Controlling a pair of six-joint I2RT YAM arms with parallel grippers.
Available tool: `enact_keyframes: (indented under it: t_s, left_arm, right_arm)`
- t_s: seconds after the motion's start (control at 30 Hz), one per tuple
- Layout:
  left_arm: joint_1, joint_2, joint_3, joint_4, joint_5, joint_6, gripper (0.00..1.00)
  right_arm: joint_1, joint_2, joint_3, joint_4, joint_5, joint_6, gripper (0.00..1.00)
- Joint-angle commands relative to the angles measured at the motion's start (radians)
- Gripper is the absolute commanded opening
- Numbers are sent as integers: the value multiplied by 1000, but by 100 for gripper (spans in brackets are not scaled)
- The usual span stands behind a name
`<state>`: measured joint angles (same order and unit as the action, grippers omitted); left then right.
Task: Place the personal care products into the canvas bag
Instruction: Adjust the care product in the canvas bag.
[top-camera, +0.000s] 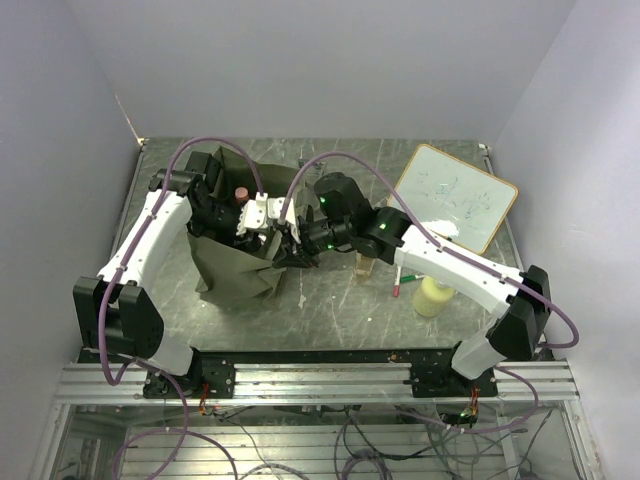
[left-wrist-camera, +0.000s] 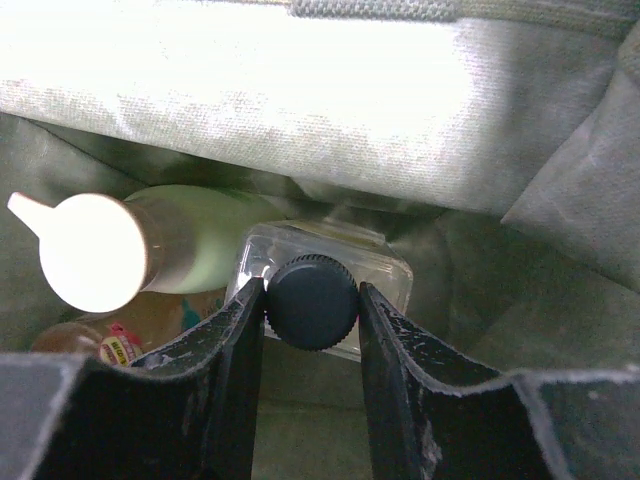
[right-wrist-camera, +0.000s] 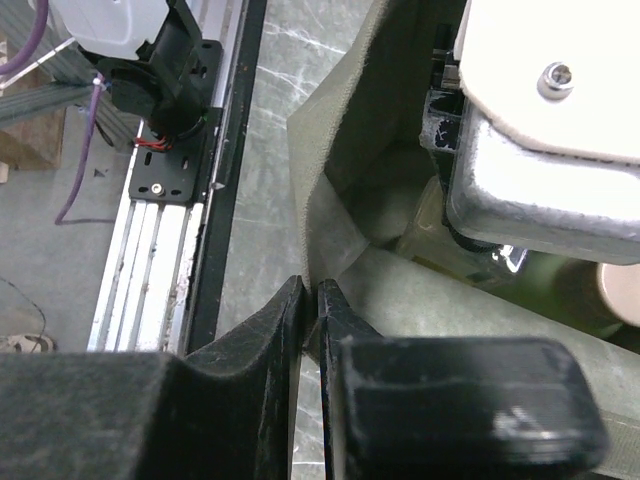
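The olive canvas bag stands left of centre, its mouth open. My left gripper is down inside it, shut on the dark cap of a clear bottle. Beside that bottle in the bag lie a pale green bottle with a white cap and an orange one. My right gripper pinches the bag's rim at its right side, with the fabric edge between nearly closed fingers. A pale yellow-green bottle and an amber bottle stand on the table to the right.
A whiteboard leans at the back right, with a red marker pen lying near the amber bottle. A pink-capped item shows inside the bag. The left arm's white wrist hangs over the bag mouth. The metal rail runs along the near edge.
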<state>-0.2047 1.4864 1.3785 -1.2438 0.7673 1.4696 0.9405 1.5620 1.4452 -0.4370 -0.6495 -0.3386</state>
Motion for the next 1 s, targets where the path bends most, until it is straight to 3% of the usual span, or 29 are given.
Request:
enact_keyframes:
  t_s: [0.0, 0.4, 0.97]
  left_arm:
    - [-5, -11, 50, 100, 127, -3, 7]
    - [-29, 24, 38, 114, 119, -33, 10]
    - [-33, 32, 46, 111, 113, -66, 40]
  right_arm:
    - [-20, -31, 13, -16, 34, 3, 11]
    - [-29, -31, 41, -3, 34, -3, 19]
    - [-30, -87, 37, 25, 71, 12, 34]
